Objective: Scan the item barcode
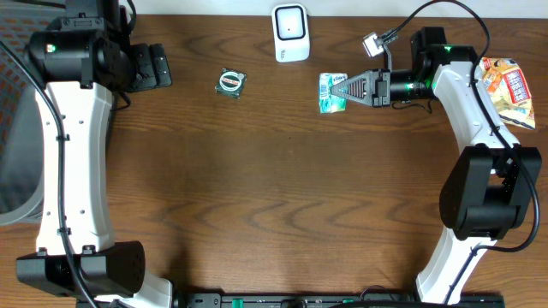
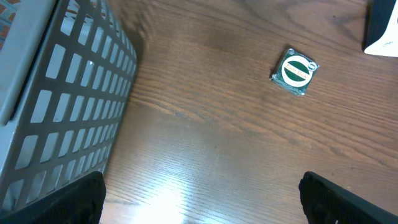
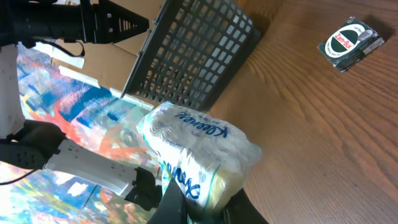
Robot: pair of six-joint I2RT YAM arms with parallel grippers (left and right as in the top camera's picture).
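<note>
My right gripper (image 1: 345,89) is clamped on the tissue pack (image 3: 199,149), whose wrapper I read as "Kleenex" in blue script. The pack sits near the white scanner (image 1: 290,32), to its right and clear of it. My left gripper (image 1: 154,67) stands wide apart beside the grey basket (image 2: 62,93). The green tin (image 3: 347,43) on the counter (image 1: 274,197) reads "Zam-Buk".

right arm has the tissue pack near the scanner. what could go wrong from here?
1. The right tool pinches the soft tissue pack at one end only; it may sag or slip.
2. No barcode shows in any view, so it may face away from the scanner.
3. The scanner stands close; a swing could knock it.
</note>
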